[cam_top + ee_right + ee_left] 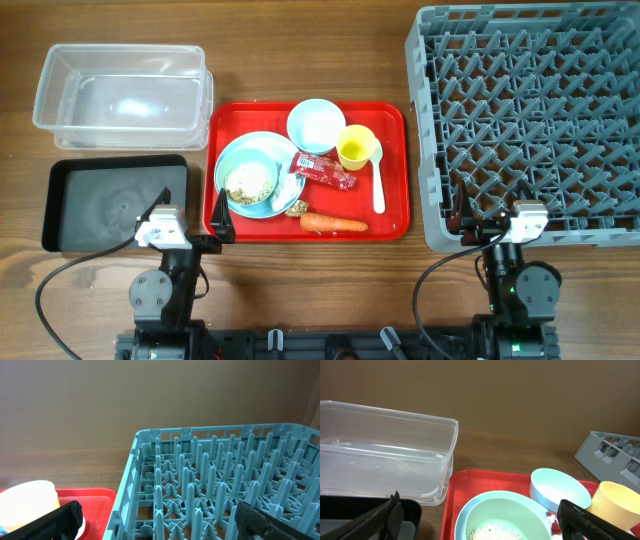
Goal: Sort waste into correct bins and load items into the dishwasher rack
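On the red tray [390,215] a light blue plate [232,158] carries a pale green bowl [250,182] of rice crumbs. Beside it lie white tissue [287,188], a red wrapper [325,172], brown scraps [297,208] and a carrot [335,223]. A light blue bowl [316,125], a yellow cup [356,147] and a white spoon [378,178] are there too. My left gripper [190,208] [479,501] is open and empty at the tray's left edge. My right gripper [490,210] [157,507] is open and empty over the front left corner of the grey rack [530,120] [210,475].
The clear tub [120,90] [390,455] stands at the back left, with the black tray [115,205] [415,510] in front of it. The left wrist view also shows the green bowl [505,515], blue bowl [557,490] and yellow cup [617,502].
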Controlling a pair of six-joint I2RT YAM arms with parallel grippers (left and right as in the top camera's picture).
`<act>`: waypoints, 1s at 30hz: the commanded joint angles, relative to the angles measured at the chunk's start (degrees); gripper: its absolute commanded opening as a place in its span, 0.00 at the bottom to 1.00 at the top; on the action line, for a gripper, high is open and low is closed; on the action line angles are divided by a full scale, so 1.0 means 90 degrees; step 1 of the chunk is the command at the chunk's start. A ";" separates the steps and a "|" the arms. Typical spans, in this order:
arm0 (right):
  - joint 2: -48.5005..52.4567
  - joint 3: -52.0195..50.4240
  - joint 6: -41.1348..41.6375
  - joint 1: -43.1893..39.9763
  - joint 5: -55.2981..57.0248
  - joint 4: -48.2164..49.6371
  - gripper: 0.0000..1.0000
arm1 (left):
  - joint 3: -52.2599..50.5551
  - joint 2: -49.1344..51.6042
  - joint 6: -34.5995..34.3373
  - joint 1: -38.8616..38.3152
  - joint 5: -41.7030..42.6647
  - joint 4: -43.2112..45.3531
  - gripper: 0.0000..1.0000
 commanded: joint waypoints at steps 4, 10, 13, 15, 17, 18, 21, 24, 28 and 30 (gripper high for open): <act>0.0000 0.0073 0.0423 0.0036 -0.0418 -0.0039 1.00 | -0.0032 -0.0024 -0.0216 0.0041 0.0102 0.0015 1.00; 0.0423 0.1107 0.0646 0.0036 -0.0415 -0.0891 1.00 | 0.0867 0.0474 -0.0741 0.0041 0.0102 -0.0731 1.00; 0.0988 0.1962 0.0646 0.0039 -0.0415 -0.1511 1.00 | 0.1666 0.1161 -0.0746 0.0041 0.0102 -0.1273 1.00; 0.1486 0.2562 0.0646 0.0039 -0.0415 -0.1965 1.00 | 0.2336 0.1872 -0.0935 0.0039 0.0114 -0.1744 1.00; 0.1943 0.3050 0.0648 0.0039 -0.0418 -0.2402 1.00 | 0.2888 0.2506 -0.1030 0.0024 0.0301 -0.2067 1.00; 0.2093 0.3218 0.0646 0.0039 -0.0415 -0.2582 1.00 | 0.3094 0.2722 -0.1030 0.0024 0.0418 -0.2176 1.00; 0.2909 0.4051 0.0648 0.0039 -0.0418 -0.3546 1.00 | 0.4146 0.3779 -0.1030 0.0024 0.0551 -0.2902 1.00; 0.3628 0.4697 0.0646 0.0039 -0.0415 -0.4364 1.00 | 0.5229 0.4838 -0.1032 0.0024 0.0699 -0.4034 1.00; 0.4316 0.4998 0.0704 0.0036 -0.0532 -0.4799 1.00 | 0.6079 0.5843 -0.1027 0.0024 0.1054 -0.5331 1.00; 0.4444 0.4998 0.0704 0.0036 -0.0920 -0.4772 1.00 | 0.6076 0.6047 -0.1027 0.0024 0.1054 -0.5469 1.00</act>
